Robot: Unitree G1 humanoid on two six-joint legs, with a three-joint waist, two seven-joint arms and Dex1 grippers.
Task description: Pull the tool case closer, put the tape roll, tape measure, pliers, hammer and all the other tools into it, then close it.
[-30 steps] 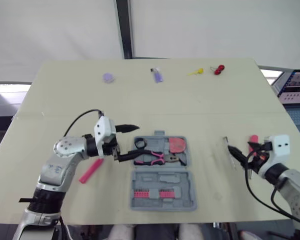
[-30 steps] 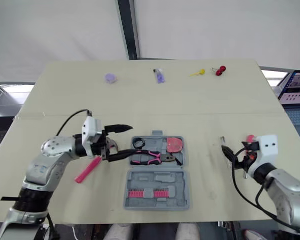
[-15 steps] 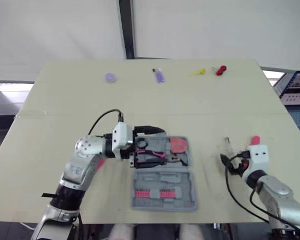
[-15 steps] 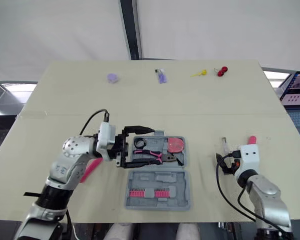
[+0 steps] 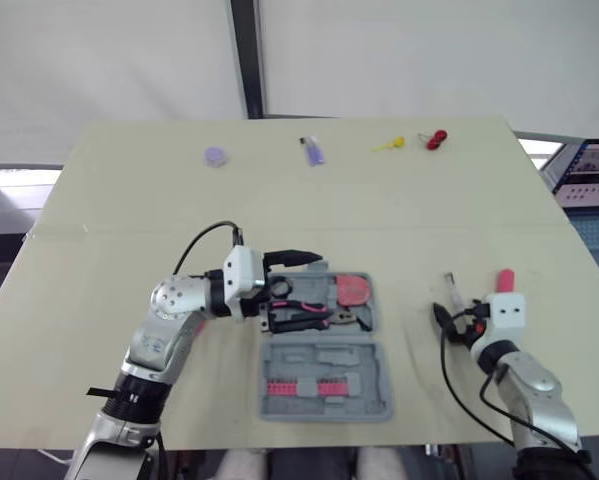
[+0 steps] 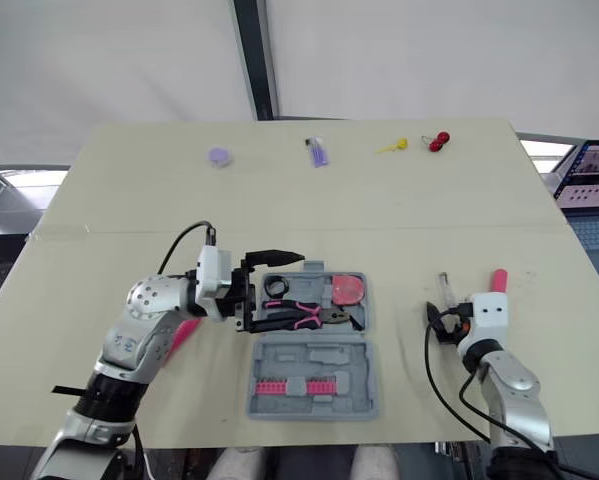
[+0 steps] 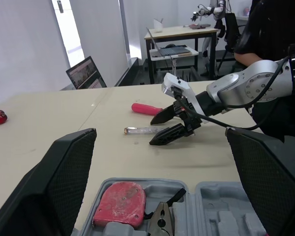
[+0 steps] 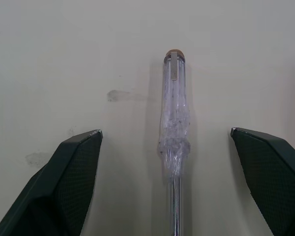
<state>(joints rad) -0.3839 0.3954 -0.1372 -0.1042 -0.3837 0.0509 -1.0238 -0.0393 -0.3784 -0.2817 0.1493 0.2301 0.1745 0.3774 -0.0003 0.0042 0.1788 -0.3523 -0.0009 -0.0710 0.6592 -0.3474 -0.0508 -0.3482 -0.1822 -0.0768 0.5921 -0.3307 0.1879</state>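
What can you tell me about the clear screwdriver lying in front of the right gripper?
The screwdriver has a clear plastic handle with a brownish end cap, a small clip beside the cap, and a bare metal shaft. It lies flat on the beige table, with its shaft end pointing toward the right gripper. The open gripper straddles it without touching it, so only the table is in contact with it.

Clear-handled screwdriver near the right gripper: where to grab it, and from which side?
Pinch the clear-handled screwdriver across its thick handle, from straight above: it lies flat on the beige table, lengthwise between the open fingers of the right gripper.
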